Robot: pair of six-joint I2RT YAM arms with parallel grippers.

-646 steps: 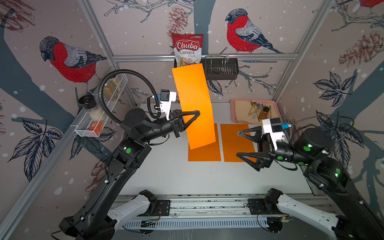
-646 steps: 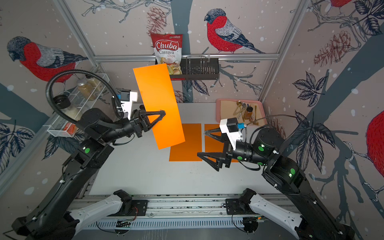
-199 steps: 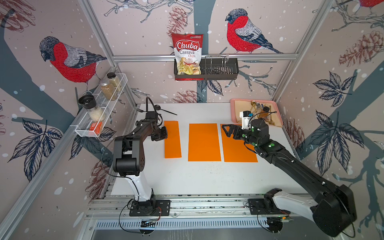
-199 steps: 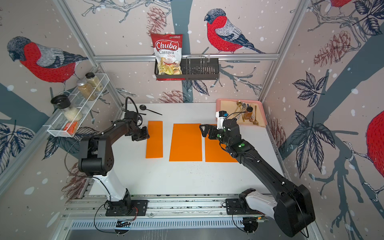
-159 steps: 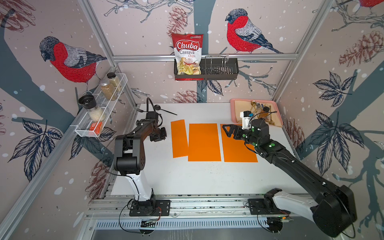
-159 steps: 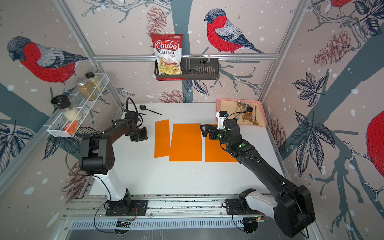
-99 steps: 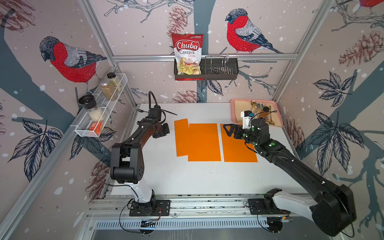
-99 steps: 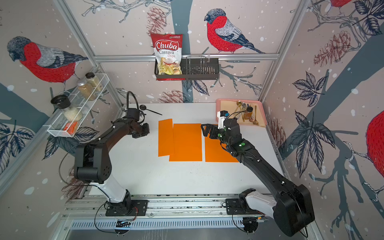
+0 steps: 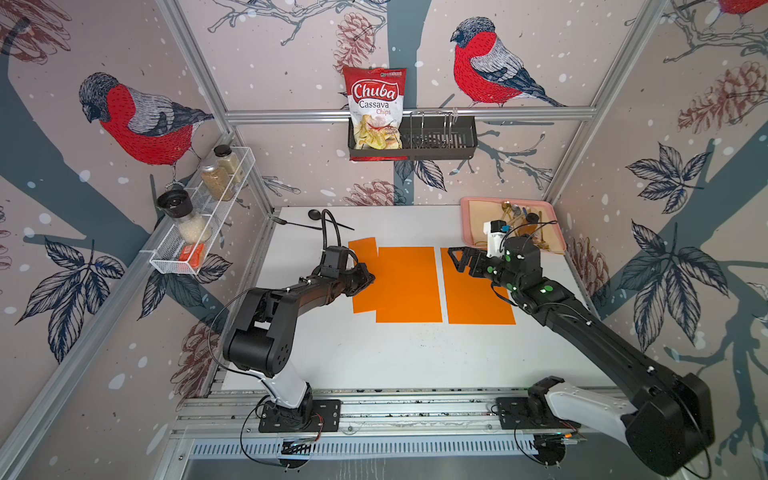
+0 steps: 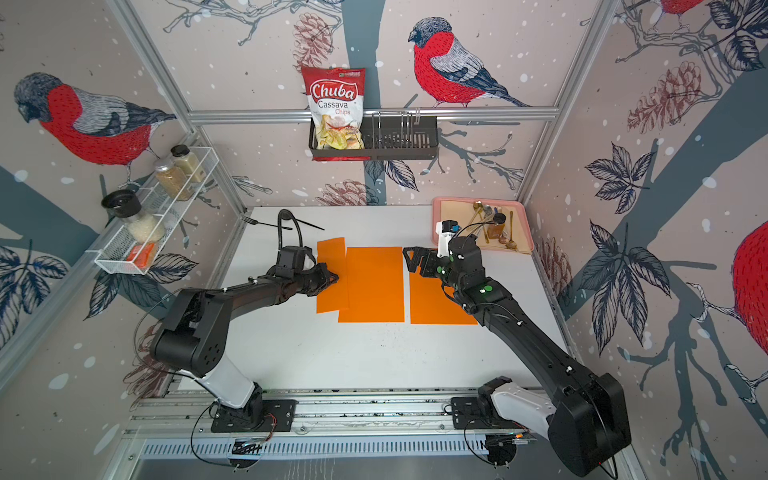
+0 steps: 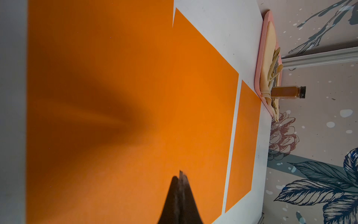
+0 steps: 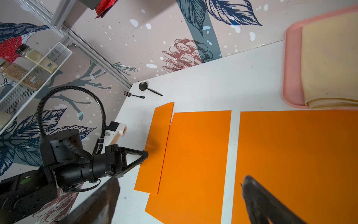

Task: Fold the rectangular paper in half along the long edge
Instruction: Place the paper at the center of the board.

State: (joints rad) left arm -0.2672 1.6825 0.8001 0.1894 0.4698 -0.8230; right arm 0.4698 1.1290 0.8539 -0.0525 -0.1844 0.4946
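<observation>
Three orange papers lie side by side on the white table. A narrow folded strip is on the left, and its right edge overlaps the middle sheet. The third sheet lies to the right. My left gripper is shut, its tip just above the strip near that strip's right edge, nothing between the jaws. My right gripper hovers open over the far left corner of the right sheet, holding nothing.
A pink tray with cutlery and a small bottle sits at the back right, close behind my right wrist. A black spoon and fork lie at the back left corner. A wire shelf with jars hangs on the left wall.
The narrow strip slid right from a separate spot until it overlaps the middle sheet. My left gripper closed and then moved right, over the strip. The right arm moved down.
</observation>
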